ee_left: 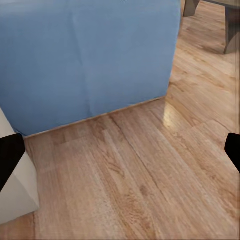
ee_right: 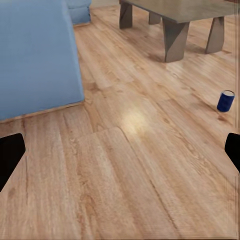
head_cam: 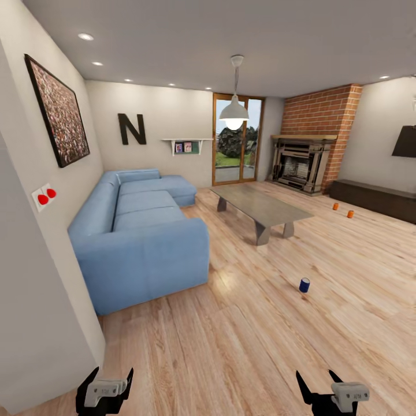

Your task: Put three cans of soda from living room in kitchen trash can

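Two orange cans we see from the head; blue can nearer; left gripper and right gripper spread wide, empty.

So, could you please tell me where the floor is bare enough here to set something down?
The widest bare patch is the wood floor bordered by the sofa, the low table and the blue can. More bare boards run from that can to the two orange cans. It is tighter in the strip where sofa and table face each other.
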